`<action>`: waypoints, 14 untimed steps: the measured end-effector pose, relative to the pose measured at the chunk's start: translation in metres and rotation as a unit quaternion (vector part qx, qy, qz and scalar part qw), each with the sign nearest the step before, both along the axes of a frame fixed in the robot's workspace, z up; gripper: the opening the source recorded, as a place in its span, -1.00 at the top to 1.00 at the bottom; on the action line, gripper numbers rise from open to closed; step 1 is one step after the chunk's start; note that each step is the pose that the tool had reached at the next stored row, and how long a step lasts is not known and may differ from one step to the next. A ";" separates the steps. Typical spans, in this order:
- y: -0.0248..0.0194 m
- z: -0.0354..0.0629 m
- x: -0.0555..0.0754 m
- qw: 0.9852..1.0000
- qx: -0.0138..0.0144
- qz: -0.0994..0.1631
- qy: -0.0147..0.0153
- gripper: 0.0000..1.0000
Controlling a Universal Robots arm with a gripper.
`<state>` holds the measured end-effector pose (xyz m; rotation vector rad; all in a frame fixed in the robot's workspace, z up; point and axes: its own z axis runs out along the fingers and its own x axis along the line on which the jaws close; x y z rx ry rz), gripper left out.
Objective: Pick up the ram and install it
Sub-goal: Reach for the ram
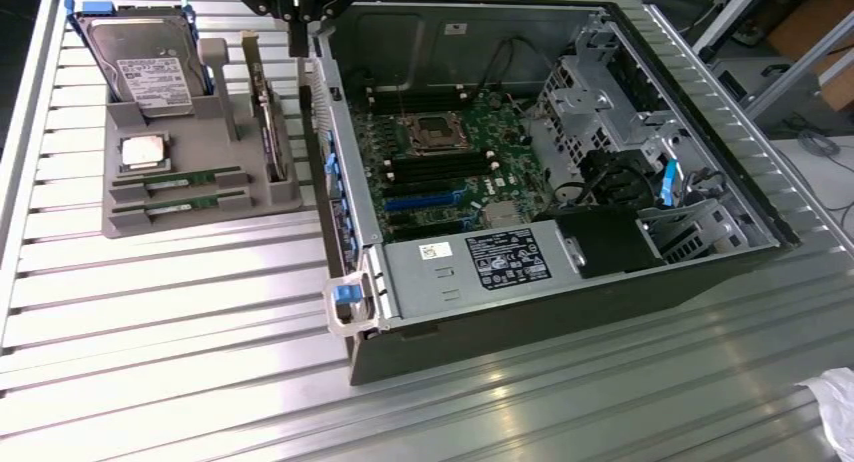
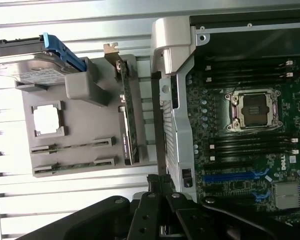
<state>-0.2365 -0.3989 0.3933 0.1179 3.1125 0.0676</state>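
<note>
The work is at its very beginning, as I judge it. Two sticks of ram [image 1: 167, 181] lie flat in their grooves at the front of the grey holder [image 1: 254, 210], in the left part of the exterior view, and neither one is lifted. The gripper [image 1: 299, 42] hangs at the upper edge of that frame, above the narrow gap between the holder and the wall of the open case [image 1: 350, 237], well apart from the ram. It is clenched and carries nothing. The long dark slots [image 1: 430, 169] on the board [image 1: 461, 182] look empty to me, so both the picking and the installing are left to do.

The exterior view gives the whole layout: the table [image 1: 160, 312] of metal slats, the holder with the hard drive [image 1: 144, 62] standing at its back and the processor [image 1: 143, 152] below it, and the full case with the power unit [image 1: 487, 262] at its near end.

The wrist view gives the finer things. There the fingertips of the gripper [image 2: 160, 181] are pressed together with no object between them. The ram [image 2: 72, 146] is plain as two thin green strips beside the processor [image 2: 46, 120], a card [image 2: 127, 125] stands on its edge in the holder [image 2: 85, 90], and the slots [image 2: 250, 145] on both sides of the socket [image 2: 255, 110] are bare.
</note>
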 end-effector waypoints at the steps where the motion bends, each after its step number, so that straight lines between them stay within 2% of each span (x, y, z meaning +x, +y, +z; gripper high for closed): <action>1: 0.0000 0.0000 -0.001 1.000 0.000 0.000 0.000 0.79; 14: 0.0000 0.0000 -0.013 1.000 0.000 0.000 0.000 0.79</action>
